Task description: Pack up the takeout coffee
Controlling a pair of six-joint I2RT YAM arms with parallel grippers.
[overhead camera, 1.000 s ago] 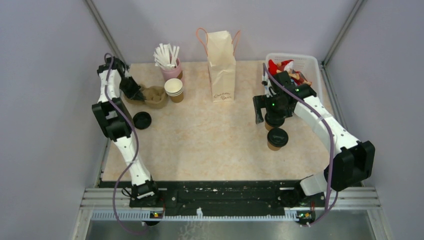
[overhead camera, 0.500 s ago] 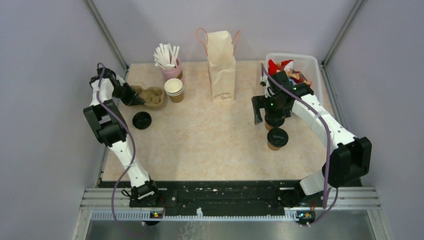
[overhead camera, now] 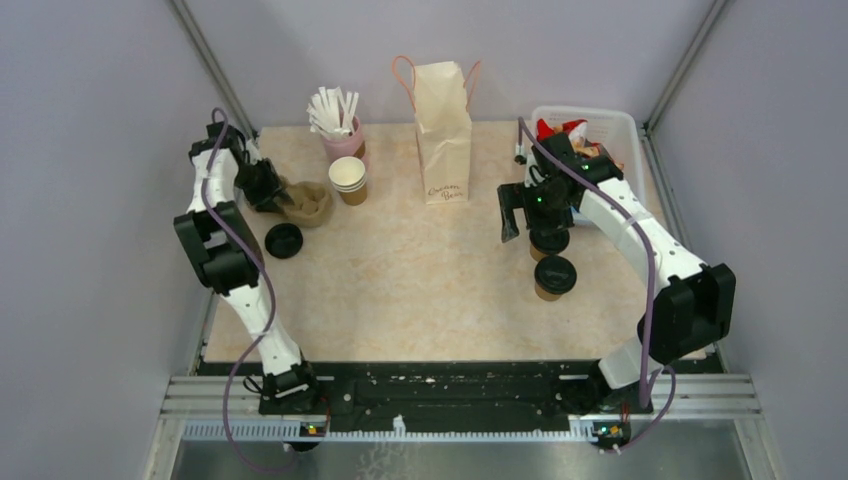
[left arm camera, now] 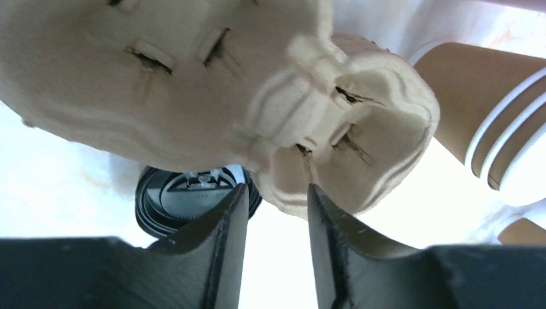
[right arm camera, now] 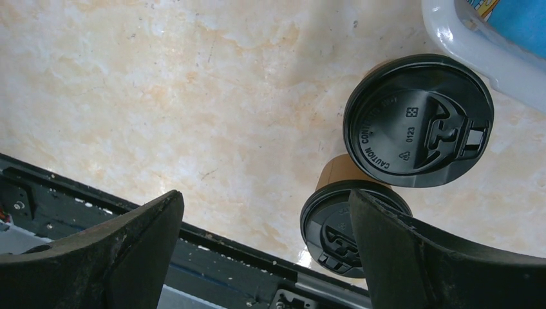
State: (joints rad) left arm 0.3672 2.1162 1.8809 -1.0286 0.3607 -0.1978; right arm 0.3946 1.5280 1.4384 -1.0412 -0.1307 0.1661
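Top view: the right end effector (overhead camera: 512, 212) hangs wide open, empty, just beside the rear lidded cup (overhead camera: 549, 241), likely lining up a grasp. The front lidded cup (overhead camera: 554, 276) stands alongside, well apart from the paper bag (overhead camera: 443, 130).

Left wrist view: the left end effector (left arm camera: 273, 212), partly open, meets the rim of the pulp carrier (left arm camera: 360, 129), apparently not gripping it.

Right wrist view: both cups sit off toward one finger (right arm camera: 425, 257).

Not much to read in here. The black cup lid (right arm camera: 418, 120) has raised lettering: "CAUTION" curving along its rim, plus "0123" and a little triangle mark. The paper bag (overhead camera: 443, 130) has two lines of dark script low down, too small to make out.
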